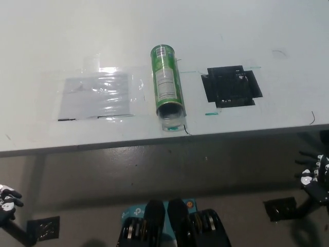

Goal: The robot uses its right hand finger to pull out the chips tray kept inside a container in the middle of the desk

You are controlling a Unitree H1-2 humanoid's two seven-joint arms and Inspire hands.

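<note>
Right hand [314,177] is hanging below the counter [41,31], fingers spread and empty; reaching is pending, needing a fingertip hooked into the tray [172,123] protruding from the container [165,77].

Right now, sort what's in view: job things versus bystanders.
Job: green cylindrical chips can lying on its side; clear plastic tray poking from its mouth; black right hand, low right.
Lying about: clear plastic sheet; black square patch; black left hand, resting.
</note>
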